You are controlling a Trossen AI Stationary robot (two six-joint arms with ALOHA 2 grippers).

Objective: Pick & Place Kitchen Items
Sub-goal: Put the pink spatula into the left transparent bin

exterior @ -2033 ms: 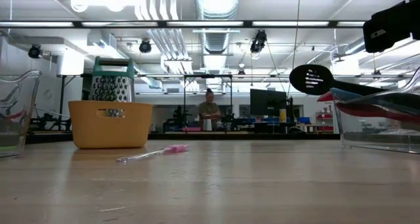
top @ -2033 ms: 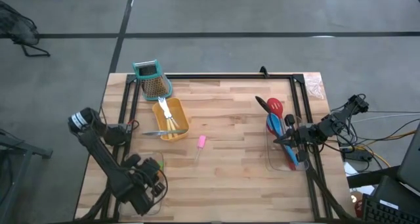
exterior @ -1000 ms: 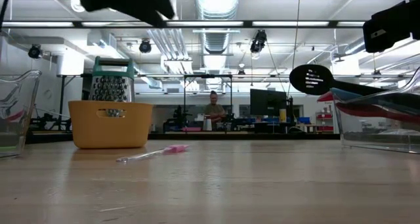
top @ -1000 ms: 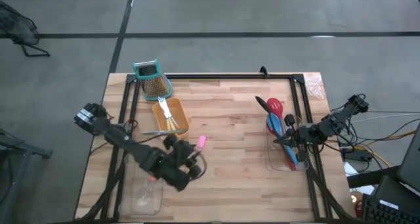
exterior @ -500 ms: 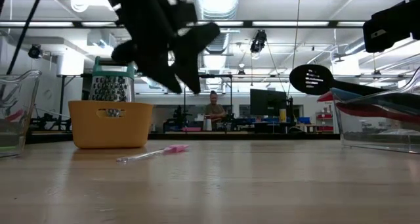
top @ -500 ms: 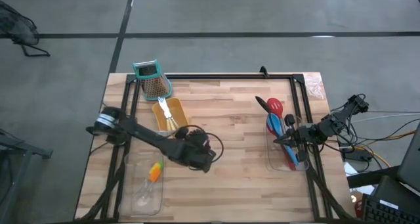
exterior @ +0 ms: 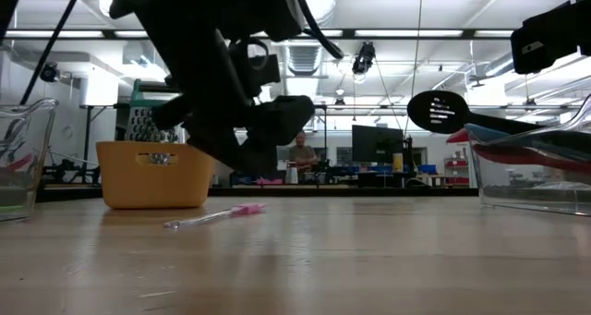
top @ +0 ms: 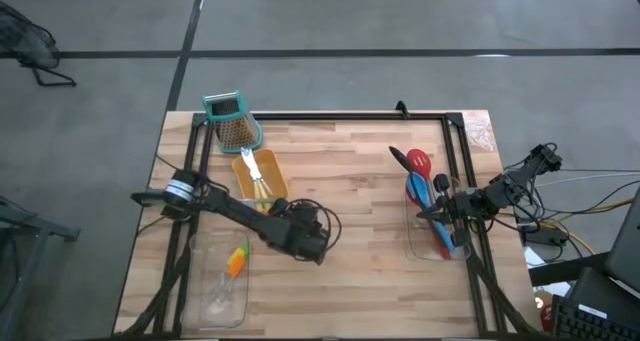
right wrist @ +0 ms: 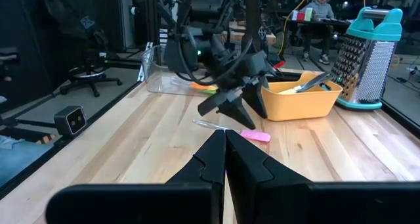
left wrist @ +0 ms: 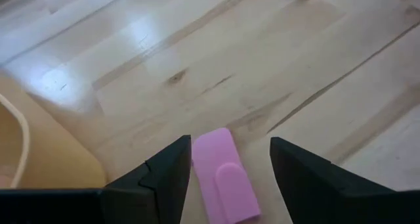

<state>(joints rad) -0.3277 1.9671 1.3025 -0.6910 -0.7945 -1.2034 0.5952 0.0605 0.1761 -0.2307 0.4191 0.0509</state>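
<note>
Two spread fingers of L gripper [left wrist: 230, 168] straddle pink-tipped tool [left wrist: 223, 178], not pinching.

High cam looks straight down on the whole desk [top: 360, 181]; low cam sits at desk-top level, facing the room. Left wrist cam is tight over the pink-tipped tool [left wrist: 224, 178]; right wrist cam looks across from 3 o'clock. Low and right wrist share that tool and the yellow tray [right wrist: 298, 99].

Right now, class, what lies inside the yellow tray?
Inside the yellow tray, the high view shows utensils with silvery blades and pale yellow handles. The left arm covers the tray's near corner, so anything there is hidden.
</note>
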